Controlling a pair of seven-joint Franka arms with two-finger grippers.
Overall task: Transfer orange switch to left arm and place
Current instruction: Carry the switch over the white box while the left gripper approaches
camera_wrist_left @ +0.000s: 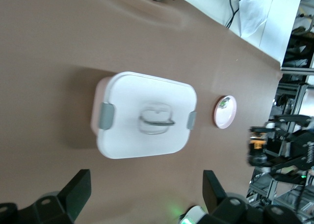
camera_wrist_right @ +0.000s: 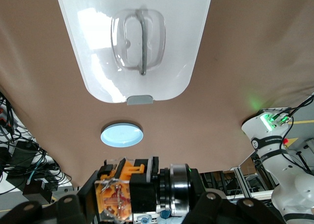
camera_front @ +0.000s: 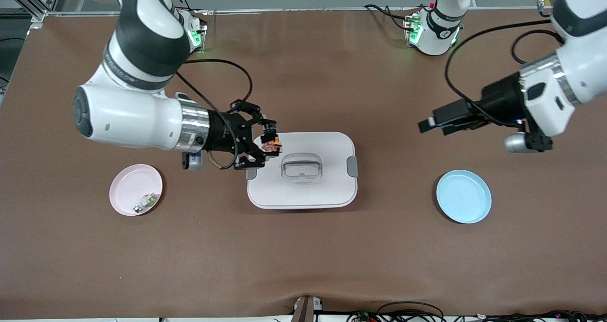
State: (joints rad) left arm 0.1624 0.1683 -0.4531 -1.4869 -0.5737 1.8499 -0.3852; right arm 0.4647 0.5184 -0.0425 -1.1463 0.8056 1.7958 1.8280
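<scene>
right tool (camera_front: 269, 145): grasping orange switch (camera_front: 272, 143) over box (camera_front: 303, 189) edge | left tool (camera_front: 423, 125): moving in toward right tool, released, over worktop (camera_front: 303, 246)

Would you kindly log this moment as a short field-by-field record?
right gripper: shut on the orange switch, over the box's edge
left gripper: open, in the air, moving in toward the right gripper
box: mid-table, lid closed
pink plate: right arm's end, holds a green-and-silver component
blue plate: left arm's end
</scene>
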